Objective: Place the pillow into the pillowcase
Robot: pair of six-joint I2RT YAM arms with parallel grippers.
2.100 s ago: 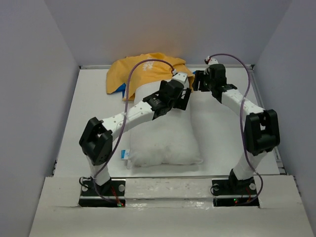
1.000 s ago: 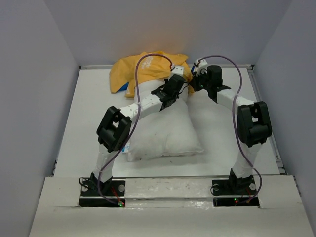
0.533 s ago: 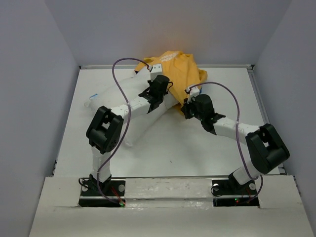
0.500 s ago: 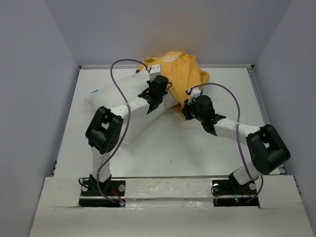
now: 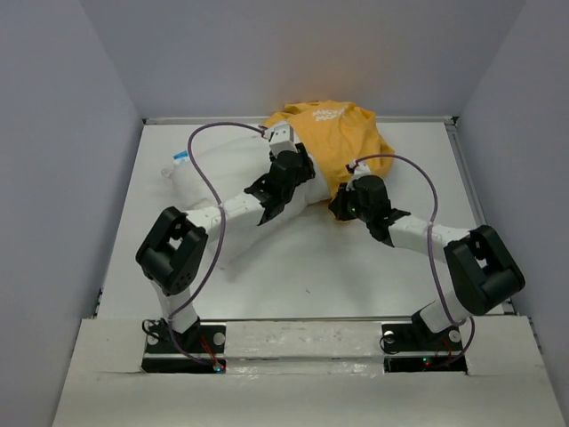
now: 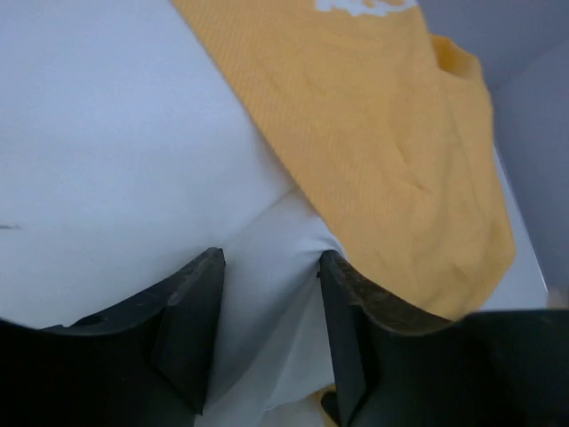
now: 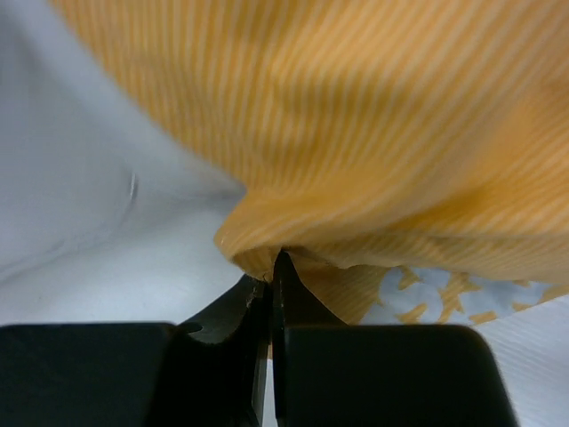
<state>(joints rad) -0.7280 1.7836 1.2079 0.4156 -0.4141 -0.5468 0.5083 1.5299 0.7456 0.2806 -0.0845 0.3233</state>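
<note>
Swinging round since two seconds back, the pillow (image 5: 227,169) now lies slantwise, one end tucked under the pillowcase (image 5: 342,133). And the left gripper (image 6: 268,262) has let go: jaws spread, a soft fold of white cover bulging between them, yellow cloth just beyond the right-hand finger. Right gripper (image 7: 269,267) has its jaws pressed together, pinching the pillowcase hem at the very tips, with white pillow off to their left. That pillow looks light, plump and squashy, so a pinch of cover near an edge should hold better than its bulk. The case looks thin and floppy, best taken by the hem.
</note>
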